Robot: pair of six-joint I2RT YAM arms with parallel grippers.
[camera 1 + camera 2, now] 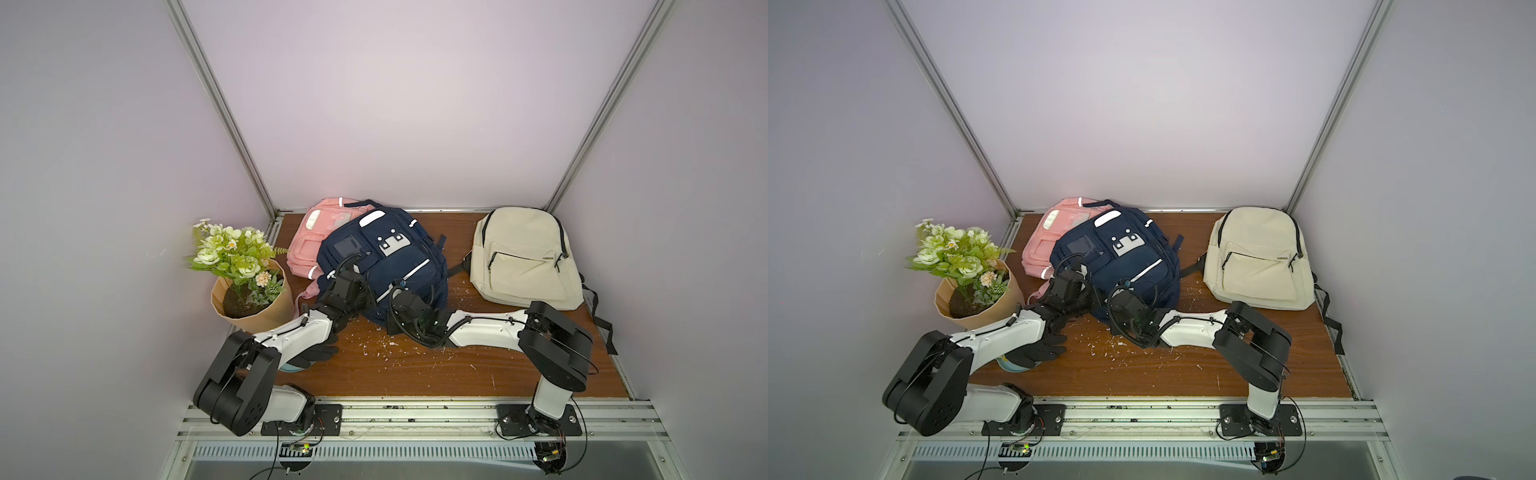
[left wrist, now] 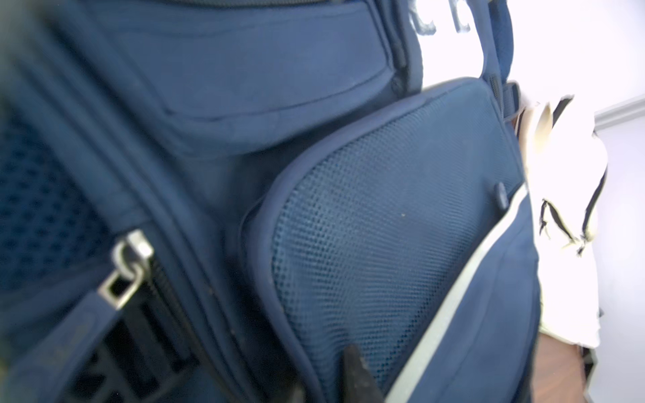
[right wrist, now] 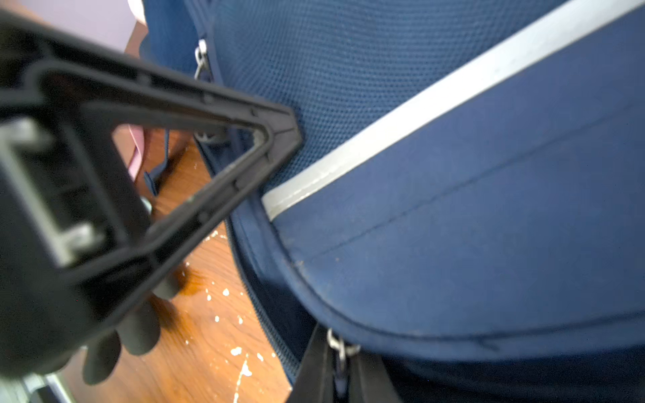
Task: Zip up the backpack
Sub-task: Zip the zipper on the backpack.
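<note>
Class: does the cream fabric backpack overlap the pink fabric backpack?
No, the cream backpack lies apart; the navy fabric backpack overlaps the pink backpack.

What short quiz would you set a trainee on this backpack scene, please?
1. True or false: the navy backpack lies partly on the pink backpack.
2. Which bag do both arms reach? A. pink backpack B. navy backpack C. cream backpack
3. Fill in: in the right wrist view, the right gripper pinches a metal ____.

Key: 1 true; 2 B; 3 zipper pull.
</note>
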